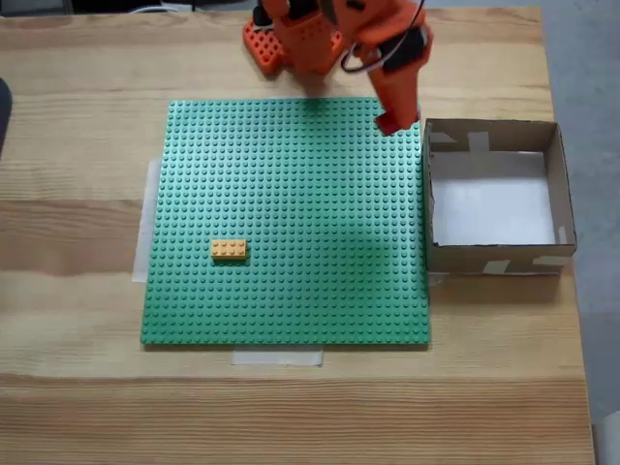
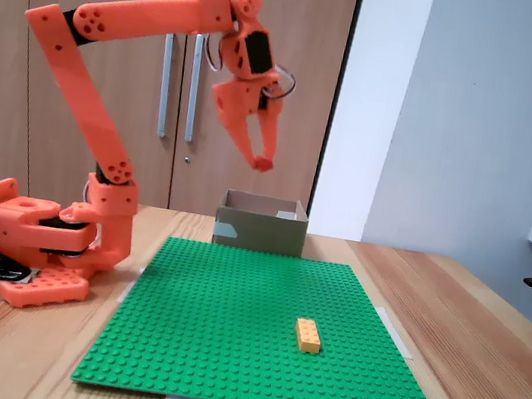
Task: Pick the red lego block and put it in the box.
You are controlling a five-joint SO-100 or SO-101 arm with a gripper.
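The red lego block (image 1: 387, 124) (image 2: 264, 163) hangs high in the air, pinched at the tips of my orange gripper (image 1: 391, 118) (image 2: 262, 156), which is shut on it. The brown cardboard box (image 1: 494, 260) (image 2: 261, 229) with a white bottom stands on the table beside the green baseplate. In a fixed view from above, the gripper is just left of the box's far left corner. In the fixed view from the side, the block hangs well above the box's rim.
A green studded baseplate (image 1: 291, 213) (image 2: 257, 320) is taped to the wooden table. A yellow-orange brick (image 1: 229, 250) (image 2: 308, 335) sits on it. The arm's base (image 1: 266, 44) (image 2: 36, 244) stands at the plate's far edge. Wooden cupboard doors (image 2: 92, 81) are behind.
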